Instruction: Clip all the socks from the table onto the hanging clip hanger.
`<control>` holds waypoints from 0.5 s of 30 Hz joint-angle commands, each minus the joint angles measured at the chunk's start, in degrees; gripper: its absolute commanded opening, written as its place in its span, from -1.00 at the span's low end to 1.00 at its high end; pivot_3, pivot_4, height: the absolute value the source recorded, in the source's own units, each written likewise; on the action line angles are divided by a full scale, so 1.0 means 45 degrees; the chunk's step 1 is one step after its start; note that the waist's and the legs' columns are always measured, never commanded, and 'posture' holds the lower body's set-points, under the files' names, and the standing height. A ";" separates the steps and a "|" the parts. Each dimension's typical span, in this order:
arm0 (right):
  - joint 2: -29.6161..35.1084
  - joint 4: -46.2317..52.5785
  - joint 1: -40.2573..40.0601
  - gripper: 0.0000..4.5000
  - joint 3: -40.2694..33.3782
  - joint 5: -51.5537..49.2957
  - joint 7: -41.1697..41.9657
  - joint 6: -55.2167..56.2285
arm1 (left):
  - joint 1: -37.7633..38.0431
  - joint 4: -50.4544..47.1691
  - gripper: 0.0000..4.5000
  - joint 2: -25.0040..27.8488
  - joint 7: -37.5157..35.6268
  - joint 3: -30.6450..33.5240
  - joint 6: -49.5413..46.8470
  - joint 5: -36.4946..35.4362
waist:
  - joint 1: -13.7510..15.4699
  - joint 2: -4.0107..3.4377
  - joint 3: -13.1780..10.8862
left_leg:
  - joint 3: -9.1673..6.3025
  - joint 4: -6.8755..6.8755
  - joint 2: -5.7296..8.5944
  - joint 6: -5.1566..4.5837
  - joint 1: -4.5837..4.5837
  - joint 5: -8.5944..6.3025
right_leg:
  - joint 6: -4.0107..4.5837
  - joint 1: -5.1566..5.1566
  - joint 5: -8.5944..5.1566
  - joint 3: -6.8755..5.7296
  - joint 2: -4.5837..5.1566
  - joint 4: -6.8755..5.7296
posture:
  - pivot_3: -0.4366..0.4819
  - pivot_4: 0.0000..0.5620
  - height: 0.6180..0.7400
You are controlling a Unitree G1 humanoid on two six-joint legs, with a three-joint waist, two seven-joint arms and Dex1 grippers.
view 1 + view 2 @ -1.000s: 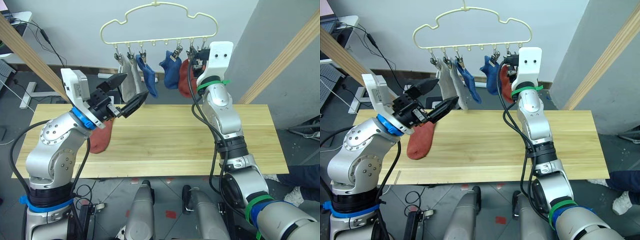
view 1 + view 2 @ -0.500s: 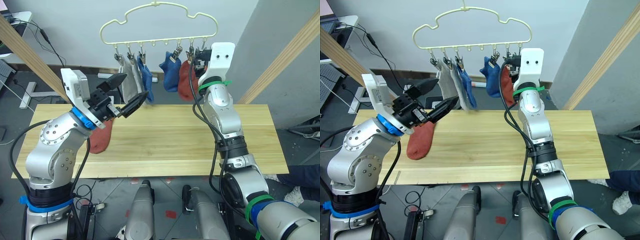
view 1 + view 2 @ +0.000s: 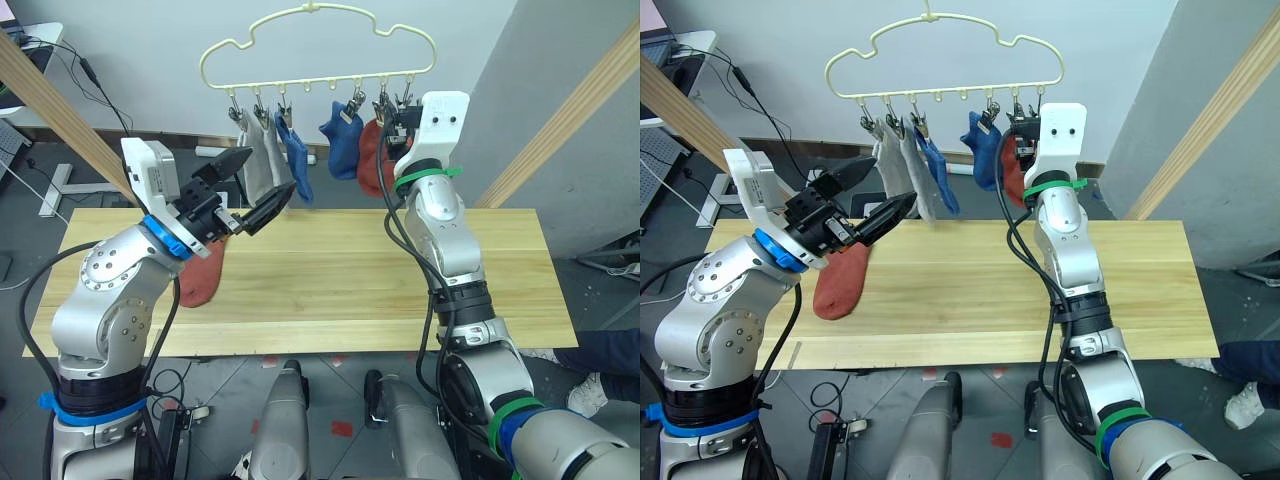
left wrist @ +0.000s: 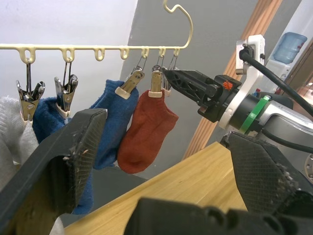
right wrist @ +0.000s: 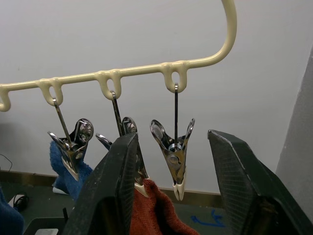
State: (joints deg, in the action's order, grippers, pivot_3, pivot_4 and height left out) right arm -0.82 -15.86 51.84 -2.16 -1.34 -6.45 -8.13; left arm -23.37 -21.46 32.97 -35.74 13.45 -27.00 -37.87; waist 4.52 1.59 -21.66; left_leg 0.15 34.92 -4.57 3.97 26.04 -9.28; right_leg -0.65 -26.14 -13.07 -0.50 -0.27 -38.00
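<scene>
Five soft socks dangle from thin cloud-shaped clip hanger.

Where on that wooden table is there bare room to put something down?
Most of the table is bare: the whole middle and right stretch, beside the right arm. One rust-red sock lies near the left end, under the open left gripper. It is crowded up at the clip hanger, where the right gripper is.

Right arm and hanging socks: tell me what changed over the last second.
The right gripper, fingers open, edged slightly toward the robot's right at the bare end clip of the pale-yellow wire clip hanger. The left-hand blue sock swung. The left gripper, the rust-red sock on the light wooden table and the other hung socks stayed.
</scene>
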 commanded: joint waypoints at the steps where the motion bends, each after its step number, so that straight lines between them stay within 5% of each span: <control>1: -0.0027 -0.0344 0.0761 0.05 -0.0109 0.0127 -0.0241 0.0383 | -0.0060 -0.0466 1.00 0.0084 -0.0004 0.0167 0.0081 -0.0163 | -0.0004 -0.0001 -0.0001 | 0.0001 0.0000 0.0000 0.0000 0.0001 0.0000 | 0.0000 -0.0002 0.0000 0.0001 0.0000 0.0000 | 0.49 0.36 1.00; 12: 0.0060 -0.1810 0.1652 0.05 -0.0354 0.0011 -0.0316 0.1294 | 0.0040 -0.0618 1.00 0.0077 0.0123 0.0231 0.0001 -0.0217 | -0.0002 -0.0002 -0.0002 | -0.0001 -0.0007 0.0001 0.0000 0.0007 0.0000 | 0.0001 -0.0005 -0.0001 -0.0002 0.0000 0.0007 | 0.50 0.37 1.00; 15: 0.0051 -0.1894 0.1678 -0.21 -0.0391 -0.0071 -0.0277 0.1366 | 0.0040 -0.0628 1.00 0.0063 0.0140 0.0233 0.0007 -0.0219 | -0.0001 -0.0003 -0.0003 | -0.0001 -0.0008 0.0001 -0.0001 0.0007 0.0000 | 0.0001 -0.0006 -0.0001 -0.0002 0.0000 0.0007 | 0.51 0.37 1.00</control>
State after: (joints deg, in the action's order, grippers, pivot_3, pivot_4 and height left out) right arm -0.63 -25.36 57.65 -3.33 -1.41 -7.74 -3.79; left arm -23.32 -21.69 32.97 -35.46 13.46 -27.24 -37.97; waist 4.52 1.58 -21.67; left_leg 0.15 34.89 -4.57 3.97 26.07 -9.28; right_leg -0.65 -26.17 -13.07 -0.51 -0.27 -37.97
